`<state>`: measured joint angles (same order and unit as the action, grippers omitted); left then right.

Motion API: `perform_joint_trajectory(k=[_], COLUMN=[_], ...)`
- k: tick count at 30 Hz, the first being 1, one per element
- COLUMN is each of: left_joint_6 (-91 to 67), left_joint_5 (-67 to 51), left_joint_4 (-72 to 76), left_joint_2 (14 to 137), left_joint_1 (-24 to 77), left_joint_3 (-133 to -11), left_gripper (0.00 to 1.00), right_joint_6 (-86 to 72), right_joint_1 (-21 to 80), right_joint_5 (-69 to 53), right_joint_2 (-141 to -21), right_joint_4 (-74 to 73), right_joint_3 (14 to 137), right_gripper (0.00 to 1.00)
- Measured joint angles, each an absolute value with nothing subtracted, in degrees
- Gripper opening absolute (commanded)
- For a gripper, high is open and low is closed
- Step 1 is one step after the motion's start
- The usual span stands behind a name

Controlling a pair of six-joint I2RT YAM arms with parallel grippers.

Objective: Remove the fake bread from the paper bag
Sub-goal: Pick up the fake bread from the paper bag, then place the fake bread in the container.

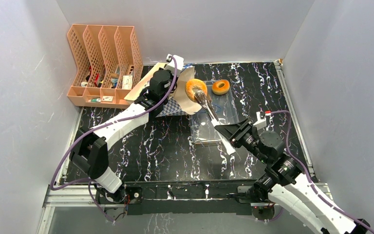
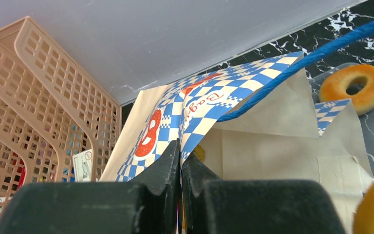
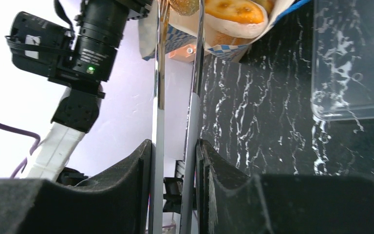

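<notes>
The tan paper bag with a blue checkered band lies at the back of the table with its mouth facing right. My left gripper is shut on its checkered rim and holds the mouth open. My right gripper is shut on the thin metal tongs. The tong tips pinch an orange-brown ring bread at the bag's mouth. A second ring lies on the clear tray; it also shows in the left wrist view. A golden bread shows inside the bag.
A peach mesh file organizer stands at the back left, close behind the bag. The bag's blue cord handle stretches across above the rim. Grey walls enclose the black marbled table on three sides.
</notes>
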<state>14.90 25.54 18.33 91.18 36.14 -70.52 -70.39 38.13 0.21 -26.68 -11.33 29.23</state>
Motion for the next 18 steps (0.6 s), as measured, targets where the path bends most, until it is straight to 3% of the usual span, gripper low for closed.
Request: perform_joint_trajectory(k=[10,18], left_joint_6=[14.98,15.0], left_joint_5=[27.46,27.38], left_joint_4=[17.89,17.63], left_joint_2=[91.18,91.0], left_joint_1=[36.14,36.14], left_joint_3=[-71.16,-71.16], left_gripper=[0.0,0.0], right_joint_6=[-67.4,-65.89], right_joint_1=[38.13,38.13], right_joint_5=[6.81,16.36], right_joint_2=[-20.38,-19.81], right_joint_4=[-24.08,-26.02], right_joint_3=[33.26,35.27], right_gripper=[0.0,0.0])
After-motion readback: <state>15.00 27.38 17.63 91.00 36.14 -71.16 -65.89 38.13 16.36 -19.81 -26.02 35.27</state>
